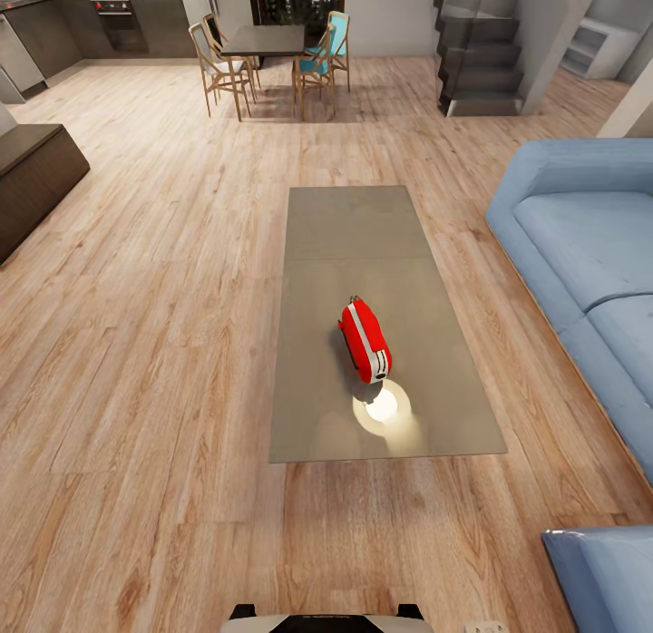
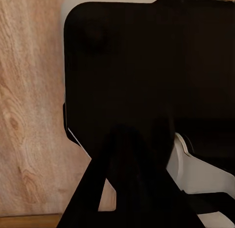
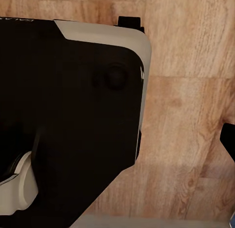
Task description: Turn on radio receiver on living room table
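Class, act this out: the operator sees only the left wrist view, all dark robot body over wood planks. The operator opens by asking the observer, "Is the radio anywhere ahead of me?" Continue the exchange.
Observer: Yes. The head view shows the red radio receiver lying on the grey table straight ahead of the robot.
Operator: Which part of the table?
Observer: The near half, just beyond a bright lamp reflection on the top.
Operator: Anything beside the table?
Observer: A blue sofa runs along its right side; bare wood floor lies to its left.
Operator: What's past it?
Observer: A dark dining table with wooden chairs, far back.
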You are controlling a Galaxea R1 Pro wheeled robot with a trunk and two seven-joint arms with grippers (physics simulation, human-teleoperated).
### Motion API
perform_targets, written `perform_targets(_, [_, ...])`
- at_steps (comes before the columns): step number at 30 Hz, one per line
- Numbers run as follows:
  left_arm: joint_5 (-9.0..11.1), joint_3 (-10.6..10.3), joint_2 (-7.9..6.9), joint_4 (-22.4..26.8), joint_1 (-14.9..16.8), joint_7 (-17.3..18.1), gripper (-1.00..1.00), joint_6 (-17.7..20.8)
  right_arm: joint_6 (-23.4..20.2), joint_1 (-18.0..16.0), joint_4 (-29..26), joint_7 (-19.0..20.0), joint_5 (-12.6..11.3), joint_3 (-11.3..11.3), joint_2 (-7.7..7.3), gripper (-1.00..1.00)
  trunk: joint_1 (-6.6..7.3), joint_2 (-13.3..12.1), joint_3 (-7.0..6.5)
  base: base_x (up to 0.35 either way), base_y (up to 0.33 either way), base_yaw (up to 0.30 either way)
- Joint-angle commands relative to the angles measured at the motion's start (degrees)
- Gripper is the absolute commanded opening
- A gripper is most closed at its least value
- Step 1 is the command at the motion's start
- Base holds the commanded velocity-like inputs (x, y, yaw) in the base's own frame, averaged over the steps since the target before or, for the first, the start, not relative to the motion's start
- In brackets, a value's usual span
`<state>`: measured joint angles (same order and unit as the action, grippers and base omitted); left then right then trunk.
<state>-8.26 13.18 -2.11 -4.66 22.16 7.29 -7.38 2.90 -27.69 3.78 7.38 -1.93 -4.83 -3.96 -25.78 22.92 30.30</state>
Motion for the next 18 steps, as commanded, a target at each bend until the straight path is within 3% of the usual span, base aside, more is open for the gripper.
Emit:
perform_targets(1, [0.0, 0.0, 0.00, 0.0, 0.0, 0.0, -1.00, 0.0, 0.0, 0.0, 0.0, 0.0, 0.0, 0.0, 0.00, 1.00, 0.00, 0.0, 0.00, 0.000, 0.000, 0.000])
perform_targets(9, [0.1, 0.0, 0.07, 0.0, 0.0, 0.1, -1.00, 0.0, 0.0, 0.0, 0.0, 0.0, 0.0, 0.0, 0.00, 1.00, 0.00, 0.0, 0.00, 0.000, 0.000, 0.000])
perform_targets(18, [0.2, 0.0, 2.00, 0.0, 0.0, 0.0, -1.00, -0.1, 0.0, 0.0, 0.1, 0.0, 0.0, 0.0, 0.00, 1.00, 0.00, 0.0, 0.00, 0.000, 0.000, 0.000])
